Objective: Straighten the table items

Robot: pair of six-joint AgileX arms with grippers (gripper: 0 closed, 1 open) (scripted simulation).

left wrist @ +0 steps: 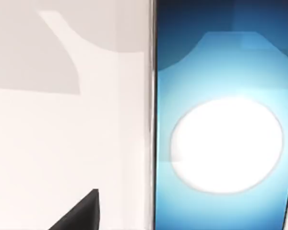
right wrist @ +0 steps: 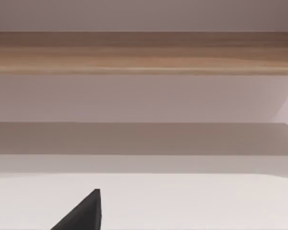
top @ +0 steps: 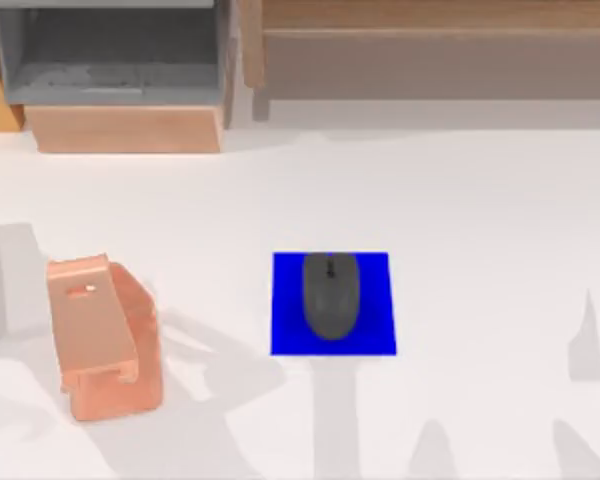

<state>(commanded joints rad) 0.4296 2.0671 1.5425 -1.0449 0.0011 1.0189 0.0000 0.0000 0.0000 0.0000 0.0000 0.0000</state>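
Filling the left wrist view, the smartphone [left wrist: 225, 124] sits close to the left gripper; whether either gripper's jaws are released or clenched, I cannot tell. The mouse [top: 330, 294] rests on the blue pad [top: 380, 335] mid-tabletop. Risk: the phone slipping short of the copper-pink stand [top: 100, 335], which holds nothing.

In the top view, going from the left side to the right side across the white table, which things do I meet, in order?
Copper-pink stand → blue square pad, with the dark grey mouse lying on it.
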